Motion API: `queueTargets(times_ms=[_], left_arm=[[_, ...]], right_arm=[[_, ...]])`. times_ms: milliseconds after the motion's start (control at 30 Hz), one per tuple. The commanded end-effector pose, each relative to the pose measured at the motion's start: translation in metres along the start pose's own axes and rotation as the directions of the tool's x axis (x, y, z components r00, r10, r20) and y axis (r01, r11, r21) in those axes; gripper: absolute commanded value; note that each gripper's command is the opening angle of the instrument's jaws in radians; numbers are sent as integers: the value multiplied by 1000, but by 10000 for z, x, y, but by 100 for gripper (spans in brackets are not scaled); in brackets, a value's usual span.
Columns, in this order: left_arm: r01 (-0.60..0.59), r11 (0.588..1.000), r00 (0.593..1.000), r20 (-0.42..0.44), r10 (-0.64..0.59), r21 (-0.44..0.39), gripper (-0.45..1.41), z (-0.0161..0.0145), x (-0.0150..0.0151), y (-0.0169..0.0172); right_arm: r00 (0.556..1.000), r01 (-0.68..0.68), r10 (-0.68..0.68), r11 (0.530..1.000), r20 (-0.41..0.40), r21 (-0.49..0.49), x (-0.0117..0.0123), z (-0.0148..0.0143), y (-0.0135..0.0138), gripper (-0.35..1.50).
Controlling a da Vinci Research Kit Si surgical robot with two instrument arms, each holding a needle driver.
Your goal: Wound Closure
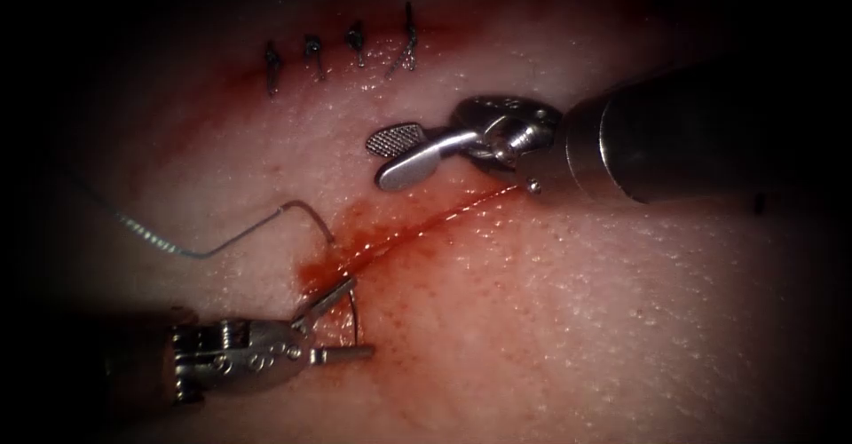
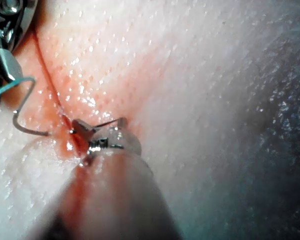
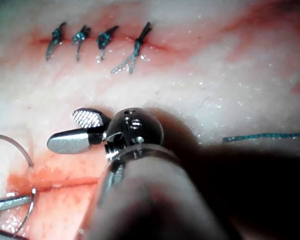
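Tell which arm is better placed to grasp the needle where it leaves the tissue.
Left, probably: the left gripper is open around the needle's emerging end by the cut. The right gripper, open and empty, sits farther off above it.

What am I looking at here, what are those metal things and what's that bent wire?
This is a surgical robot practising stitching on pork belly, the tissue. One picture comes from an endoscope above; the other two come from small cameras riding on each arm. The left arm's tool and the right arm's tool are needle drivers, tiny two-jawed pincers. Both have their jaws open and grip nothing. The bent wire is a curved needle. It sits in the tissue, passing under the cut, and its far part rises between the left tool's spread jaws. Its thread trails off left of the cut. There is red fluid around the cut, and four finished stitches sit farther back.
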State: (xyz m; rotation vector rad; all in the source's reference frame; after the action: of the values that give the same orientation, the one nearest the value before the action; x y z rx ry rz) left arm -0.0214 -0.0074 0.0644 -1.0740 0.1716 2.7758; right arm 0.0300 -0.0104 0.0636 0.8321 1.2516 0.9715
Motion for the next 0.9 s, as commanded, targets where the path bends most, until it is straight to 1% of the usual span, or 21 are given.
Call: queueTargets(times_ms=[33, 100, 133, 167, 200, 233, 367, 533, 633, 767, 833, 900], left_arm=[[2, 1000, 1000, -1, -2, -5, 42, 7, 0, 8], [4, 1000, 1000, -4, -4, -5, 19, 6, 1, 6], [4, 1000, 1000, -5, -4, -8, 4, 5, 2, 5], [5, 1000, 1000, -13, -5, -13, -22, 4, 3, 4], [6, 1000, 1000, -21, -6, -19, -40, 4, 4, 3], [6, 1000, 1000, -29, -7, -24, -45, 3, 5, 3], [13, 999, 998, -56, -15, -47, -45, 1, 8, 0], [60, 996, 994, -83, -65, -66, -45, -2, 12, -4], [134, 988, 984, -110, -141, -74, -45, -8, 20, -10], [254, 960, 951, -150, -269, -114, -45, -18, 35, -16], [308, 939, 928, -167, -332, -152, -45, -24, 43, -17], [373, 904, 894, -181, -410, -208, -45, -28, 51, -15]], right_arm=[[1000, 0, 0, 1000, 0, 3, -5, 8, 2, 81], [1000, 0, 0, 1000, 0, 2, -5, 9, 2, 81], [1000, 0, 0, 1000, 0, 2, -5, 9, 2, 79], [1000, 0, 0, 1000, 0, 2, -5, 9, 2, 79], [1000, 0, 0, 1000, 0, 2, -5, 9, 3, 79], [1000, 0, 0, 1000, 0, 2, -5, 9, 3, 79], [1000, 0, 0, 1000, 0, 2, -5, 9, 2, 79], [1000, 6, -6, 1000, -1, 2, -5, 9, 2, 78], [1000, 6, -6, 1000, -1, 2, -5, 9, 2, 78], [1000, 5, -5, 1000, -1, 2, -5, 9, 1, 71], [1000, 5, -5, 1000, -1, 2, -6, 9, 1, 69], [1000, 5, -5, 1000, -1, 2, -6, 9, 0, 66]])
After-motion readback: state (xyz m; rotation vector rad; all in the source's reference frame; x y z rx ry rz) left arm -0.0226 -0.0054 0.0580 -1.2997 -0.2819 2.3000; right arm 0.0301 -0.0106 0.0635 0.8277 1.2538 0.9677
